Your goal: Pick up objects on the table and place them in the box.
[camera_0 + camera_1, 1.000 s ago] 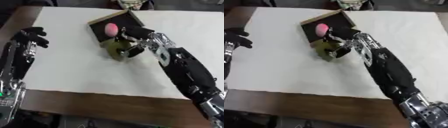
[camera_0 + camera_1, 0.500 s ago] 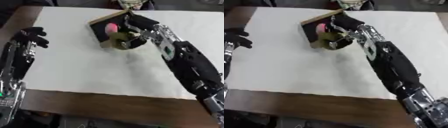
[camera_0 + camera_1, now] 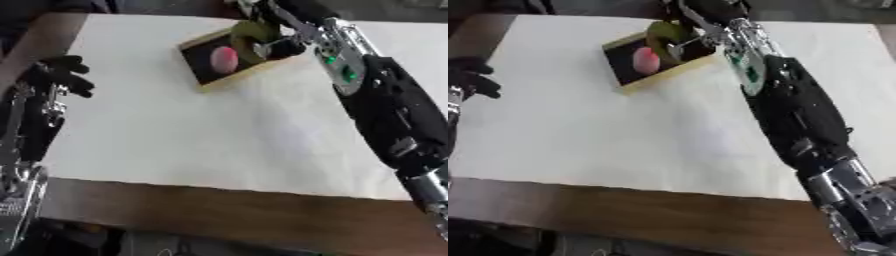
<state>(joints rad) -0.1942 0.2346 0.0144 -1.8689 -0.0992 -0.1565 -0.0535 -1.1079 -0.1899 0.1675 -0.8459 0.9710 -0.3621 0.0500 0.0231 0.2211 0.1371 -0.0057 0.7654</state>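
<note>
White tabletop (image 3: 219,135): an olive-green object (image 3: 255,34) is pinched by the right hand (image 3: 284,40) over the box (image 3: 199,80); just beside lies a pink object (image 3: 224,58).

The box (image 3: 203,70) sits at the table's (image 3: 219,140) far middle, a round object (image 3: 224,58) inside it.
</note>
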